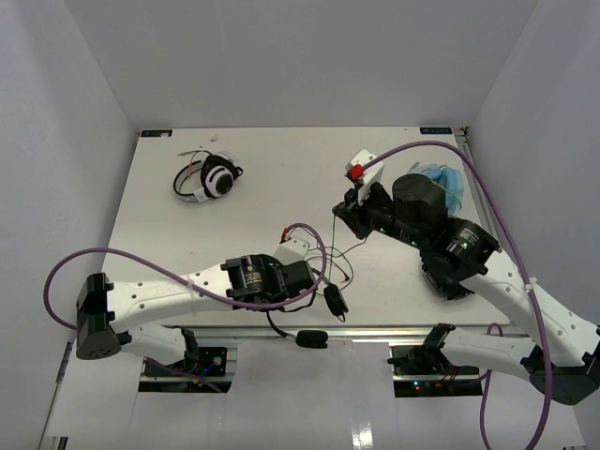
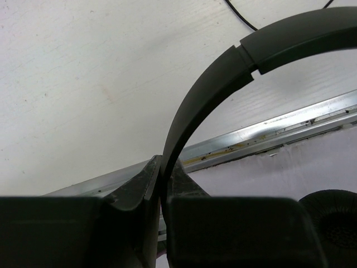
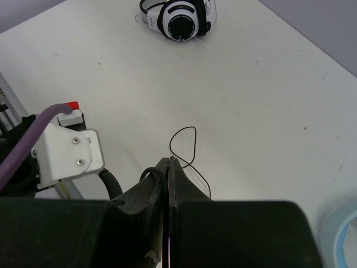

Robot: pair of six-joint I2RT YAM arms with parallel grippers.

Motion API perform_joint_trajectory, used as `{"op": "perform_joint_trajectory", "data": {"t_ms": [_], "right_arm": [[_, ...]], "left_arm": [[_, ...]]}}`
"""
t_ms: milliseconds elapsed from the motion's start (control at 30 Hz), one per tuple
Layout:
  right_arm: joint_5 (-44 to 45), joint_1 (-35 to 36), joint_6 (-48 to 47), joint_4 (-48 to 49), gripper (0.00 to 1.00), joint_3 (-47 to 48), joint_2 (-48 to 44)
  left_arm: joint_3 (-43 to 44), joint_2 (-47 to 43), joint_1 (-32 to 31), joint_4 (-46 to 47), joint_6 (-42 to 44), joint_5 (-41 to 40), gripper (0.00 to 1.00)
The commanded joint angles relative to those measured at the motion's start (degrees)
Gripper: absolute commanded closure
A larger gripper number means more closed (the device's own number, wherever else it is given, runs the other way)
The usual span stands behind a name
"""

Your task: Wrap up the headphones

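Note:
The black headphones hang in the air over the table's near edge. One earcup (image 1: 335,300) hangs over the table and the other (image 1: 312,337) hangs past the metal rim. My left gripper (image 1: 317,279) is shut on the thin black headband (image 2: 223,78), which arcs up from between its fingers. An earcup pad (image 2: 334,215) shows at the lower right of the left wrist view. The thin black cable (image 1: 334,246) runs up from the headphones to my right gripper (image 1: 345,214). That gripper (image 3: 169,162) is shut on the cable, which loops (image 3: 184,146) on the table just past its tips.
A white-and-black pair of headphones (image 1: 211,178) lies at the far left and also shows in the right wrist view (image 3: 181,19). A pale blue object (image 1: 442,178) sits behind the right arm. The table's metal front rim (image 2: 262,131) runs just beyond the left gripper.

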Motion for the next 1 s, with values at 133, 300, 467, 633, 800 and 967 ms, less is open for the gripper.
{"op": "perform_joint_trajectory", "data": {"t_ms": [133,300,467,633,800,967], "right_arm": [[-9.2,-0.1,3.5,1.1,0.92,-0.2,-5.0],[-16.3,-0.1,5.8,3.2,0.92,-5.5,-8.6],[-22.7,0.2,8.6,7.5,0.92,-11.4,-12.3],[-27.3,0.9,11.3,12.8,0.92,-16.1,-13.8],[-29.5,2.5,14.0,16.6,0.92,-20.6,-13.8],[-29.3,5.0,16.8,22.1,0.92,-25.6,-15.2]], "left_arm": [[1.5,0.0,3.5,-0.9,-3.1,-2.1,1.00],[2.8,0.7,6.9,-2.6,-4.5,-3.0,1.00],[5.0,2.2,10.1,-4.6,-6.2,-4.3,1.00],[6.9,2.9,11.6,-4.1,-6.8,-5.4,1.00],[9.3,3.9,14.2,-4.5,-8.2,-7.2,1.00],[10.3,2.7,18.0,-2.5,-8.7,-7.6,1.00]]}}
